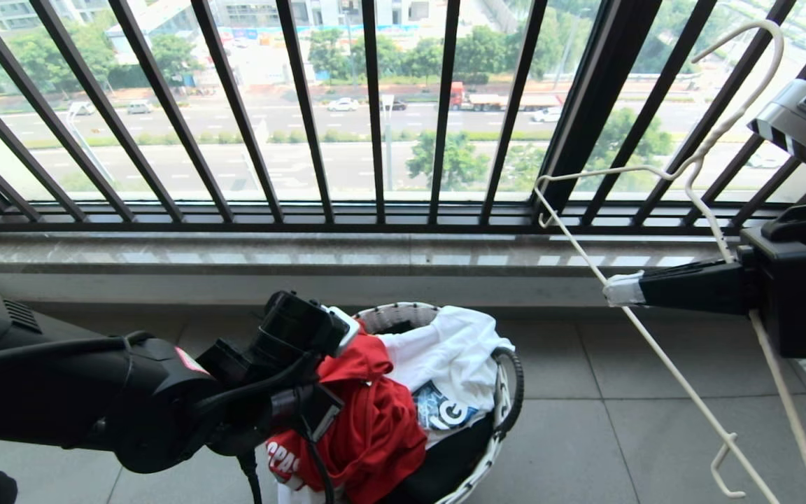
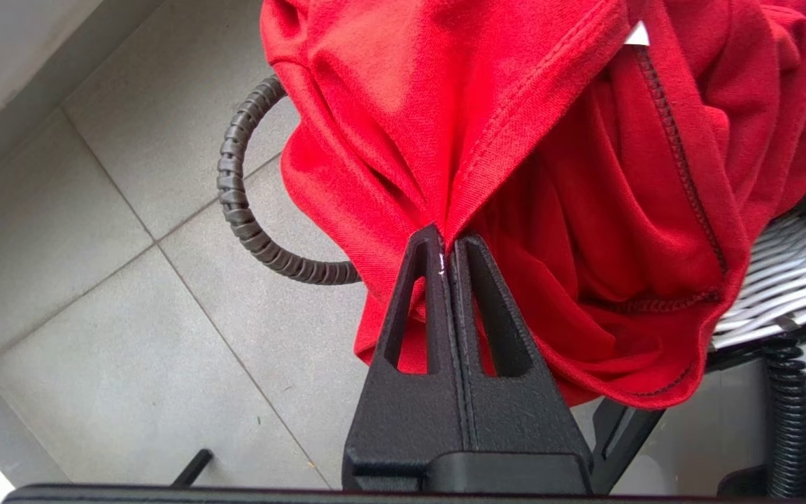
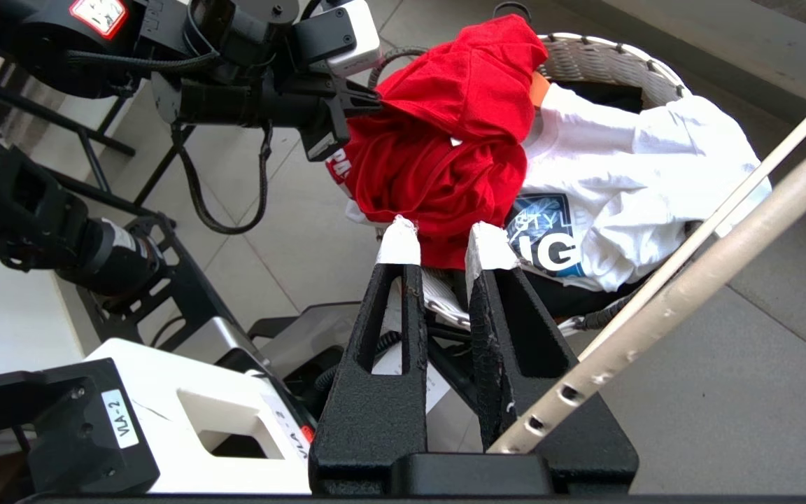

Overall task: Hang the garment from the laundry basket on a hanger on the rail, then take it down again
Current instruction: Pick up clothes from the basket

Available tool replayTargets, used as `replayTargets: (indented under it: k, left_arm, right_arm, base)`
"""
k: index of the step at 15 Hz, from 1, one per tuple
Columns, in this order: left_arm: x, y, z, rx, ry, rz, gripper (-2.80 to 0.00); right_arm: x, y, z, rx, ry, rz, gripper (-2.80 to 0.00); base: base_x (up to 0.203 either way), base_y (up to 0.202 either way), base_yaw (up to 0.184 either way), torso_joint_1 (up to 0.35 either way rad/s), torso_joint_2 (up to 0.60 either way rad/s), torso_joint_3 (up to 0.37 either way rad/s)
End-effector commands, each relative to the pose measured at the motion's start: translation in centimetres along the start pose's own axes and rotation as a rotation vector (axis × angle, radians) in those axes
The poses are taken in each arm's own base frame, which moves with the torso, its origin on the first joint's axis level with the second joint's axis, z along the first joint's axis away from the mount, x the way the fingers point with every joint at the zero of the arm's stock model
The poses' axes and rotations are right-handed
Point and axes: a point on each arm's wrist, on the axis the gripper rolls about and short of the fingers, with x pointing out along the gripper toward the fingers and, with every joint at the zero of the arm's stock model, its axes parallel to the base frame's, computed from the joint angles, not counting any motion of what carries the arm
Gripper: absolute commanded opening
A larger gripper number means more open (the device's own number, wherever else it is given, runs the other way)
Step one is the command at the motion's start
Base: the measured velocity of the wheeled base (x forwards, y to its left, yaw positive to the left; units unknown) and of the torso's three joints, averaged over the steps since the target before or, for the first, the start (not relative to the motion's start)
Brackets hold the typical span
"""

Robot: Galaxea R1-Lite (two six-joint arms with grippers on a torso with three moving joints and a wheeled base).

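Garment: bright red short-sleeved T-shirt (image 1: 368, 420), bunched, white lettering showing at its lower edge, draped over the near-left rim of the small round white-rimmed laundry basket (image 1: 508, 392). Your left gripper (image 2: 447, 241) is clamped tight on a fold of the red fabric, right at the fingertips. Your right gripper (image 1: 620, 288) sits well apart to the right, pinching the thin white wire hanger (image 1: 662, 175) by its shoulder wire. White printed T-shirt (image 1: 452, 357) lies beside the red one.
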Motion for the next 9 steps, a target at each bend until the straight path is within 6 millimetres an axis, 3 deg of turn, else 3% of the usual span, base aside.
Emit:
replayTargets:
  k: [1, 6, 9]
  left_arm:
    - [1.2, 1.5, 0.2, -0.038, 0.019, 0.054, -2.80]
    - [0.3, 7.3, 1.4, -0.149, -0.032, 0.192, -2.80]
    - [0.6, 7.7, 0.4, -0.142, 0.004, 0.203, -2.80]
  right_arm:
    - [0.0, 0.0, 0.0, 0.000, 0.001, 0.004, -2.80]
    - [0.0, 0.0, 0.0, 0.001, 0.003, 0.004, -2.80]
    - [0.0, 0.0, 0.0, 0.001, 0.003, 0.004, -2.80]
  base:
    - [0.000, 0.000, 0.000, 0.000, 0.00, 0.000]
    - [0.000, 0.000, 0.000, 0.000, 0.00, 0.000]
    - [0.000, 0.000, 0.000, 0.000, 0.00, 0.000]
